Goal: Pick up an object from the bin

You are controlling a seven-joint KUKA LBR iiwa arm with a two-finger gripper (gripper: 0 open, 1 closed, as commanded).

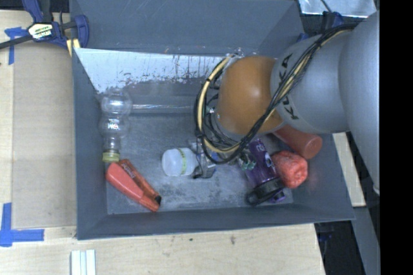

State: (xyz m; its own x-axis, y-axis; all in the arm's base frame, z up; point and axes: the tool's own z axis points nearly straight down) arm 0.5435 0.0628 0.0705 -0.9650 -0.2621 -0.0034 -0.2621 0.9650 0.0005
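A: Where's the white round container (175, 162)?
B: Lower centre of the frame, just left of your gripper (205, 168).
A: Spread or pinching?
B: You can't tell from this angle.

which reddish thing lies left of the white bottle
The long orange-red tool at the bin's lower left; the lumpy red piece and the red cylinder lie at its right.
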